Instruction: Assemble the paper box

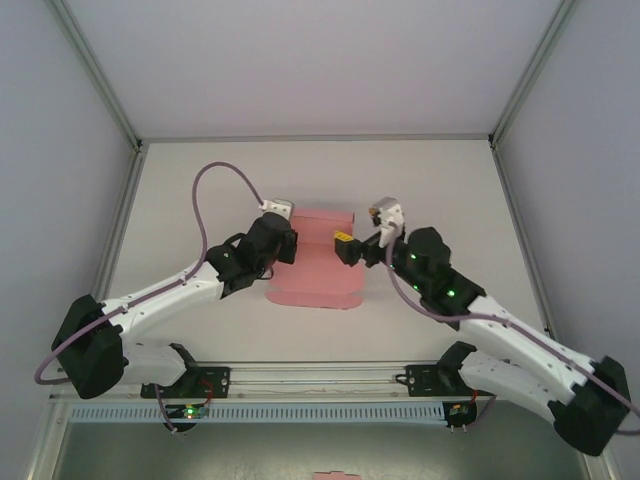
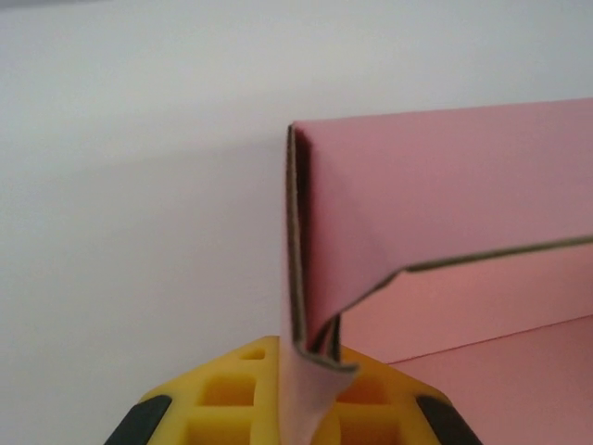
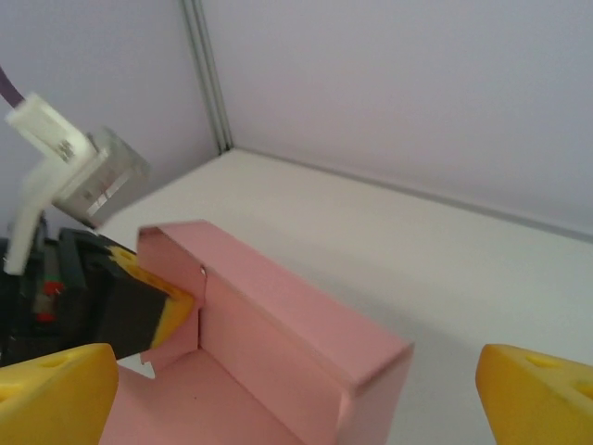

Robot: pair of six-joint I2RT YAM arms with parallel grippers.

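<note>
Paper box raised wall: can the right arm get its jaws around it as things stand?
Probably yes. The right gripper stands open right at the paper box, nothing between them; the left gripper pinches only its left corner.

1. You see the paper box (image 1: pixel 312 270) in plain pink all over.
2. Your left tool (image 2: pixel 296 408) is yellow with black pads (image 2: pixel 148 417).
3. Your right tool (image 1: pixel 347 247) shows yellow fingers (image 3: pixel 533 389).
4. The bench (image 1: pixel 200 200) is plain off-white.
</note>
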